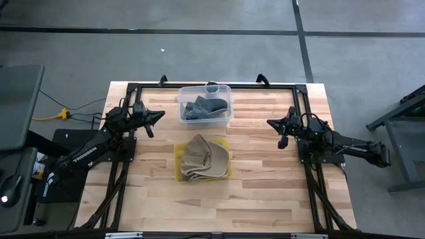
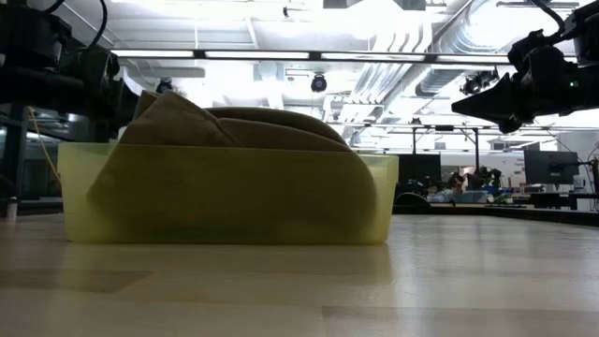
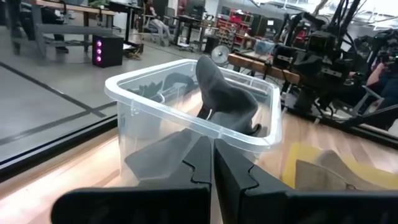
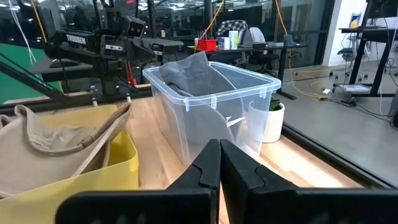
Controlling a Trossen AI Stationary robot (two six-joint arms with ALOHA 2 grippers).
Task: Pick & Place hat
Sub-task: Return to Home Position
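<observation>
A tan hat lies crumpled in a shallow yellow tray near the table's middle; it also fills the yellow tray in the low view. A dark grey hat sits in a clear plastic bin toward the far edge, one part sticking up above the rim. My left gripper hovers left of the bin, fingers shut. My right gripper hovers right of the bin and tray, fingers shut. Neither touches anything.
A black metal frame runs along the table's far and side edges. Bare wooden table spreads toward the near edge. Beyond the table are workbenches, equipment and a seated person in the room.
</observation>
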